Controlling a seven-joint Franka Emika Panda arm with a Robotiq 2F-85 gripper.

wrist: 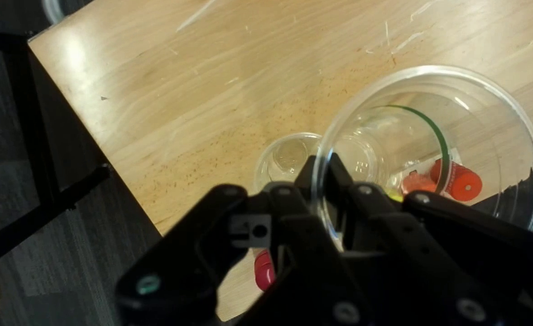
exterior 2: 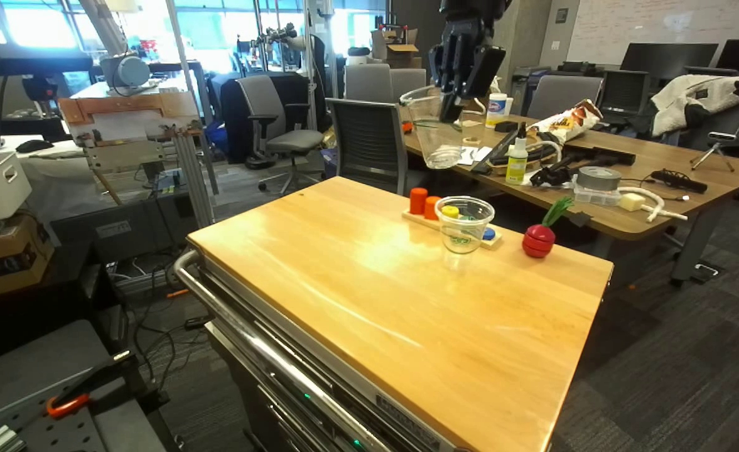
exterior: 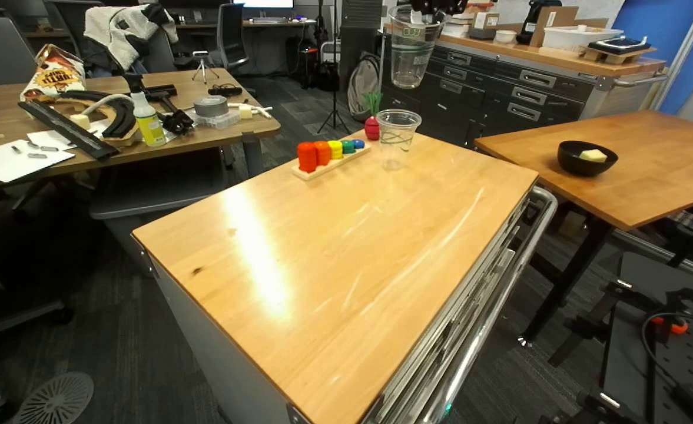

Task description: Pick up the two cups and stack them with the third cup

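Above a wooden worktop (exterior: 334, 253), a robot's gripper (wrist: 321, 172) holds a transparent cup (exterior: 410, 65) in midair.

In an exterior view, the held cup appears above the far corner, higher than a standing cup (exterior: 394, 147) that rests upright on the surface near that corner. In an exterior view, the standing cup sits near the far edge, partly in front of a row of coloured toy pieces (exterior 2: 432, 208), with a red toy with a green top (exterior 2: 539, 240) to its side, nearer the right corner. In the wrist view, the fingers (wrist: 305, 176) pinch the held cup's wall at the rim, one inside the mouth and one outside, and partly cover the standing cup below. Whether either cup has another nested in it cannot be told.
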